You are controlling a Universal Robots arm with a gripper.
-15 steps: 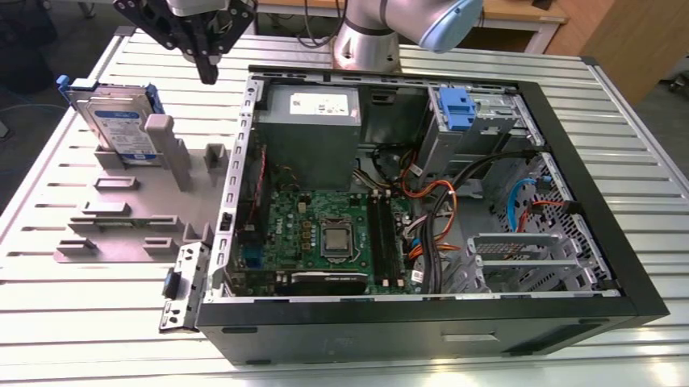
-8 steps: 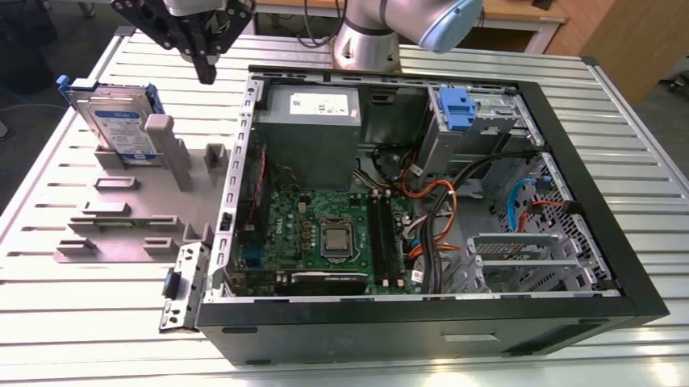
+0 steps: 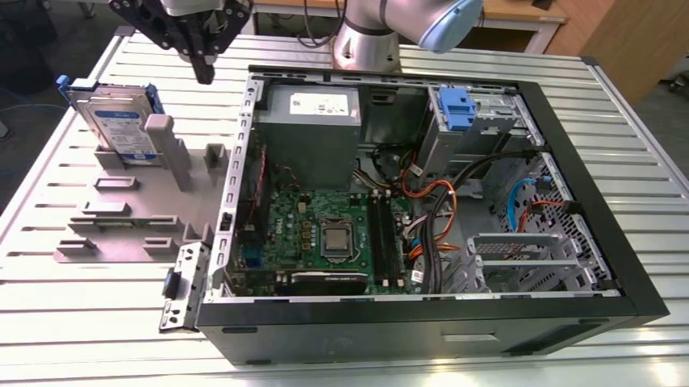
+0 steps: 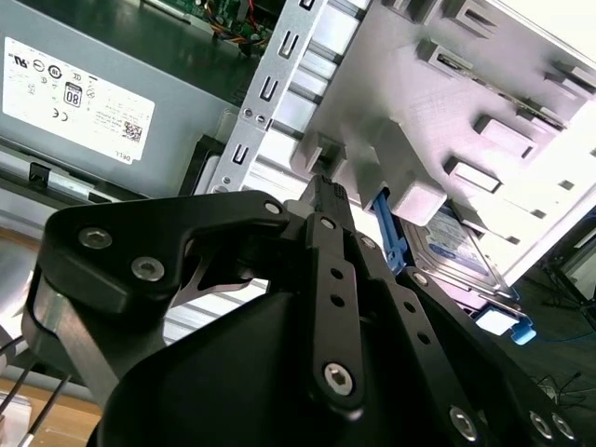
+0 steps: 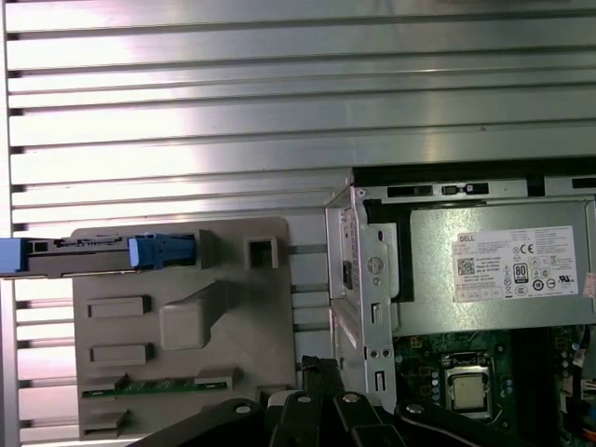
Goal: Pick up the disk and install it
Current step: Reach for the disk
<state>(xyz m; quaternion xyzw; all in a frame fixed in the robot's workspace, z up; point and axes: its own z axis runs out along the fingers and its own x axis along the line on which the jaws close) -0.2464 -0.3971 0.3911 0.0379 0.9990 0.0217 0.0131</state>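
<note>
Table [image 5: 279,93]: shiny metal with long grooves.
Grey holder [image 5: 186,326]: a flat plastic plate lying on the table, with small blocks and slots on it. It sits just beside the computer case.
Disk [image 5: 84,256]: stands on its thin edge in a slot of the grey holder. It has blue rails, and one end sticks out past the holder.
Computer case [image 5: 363,279]: open, with a metal wall full of little holes.
Power box [image 5: 484,307]: grey with a white sticker, inside the case.
Green board [image 5: 428,372]: inside the case, with a square silver chip [image 5: 466,389].
Gripper [image 5: 314,368]: black, fingers pressed together, holding nothing. It is where the holder meets the case wall, well apart from the disk.
</note>
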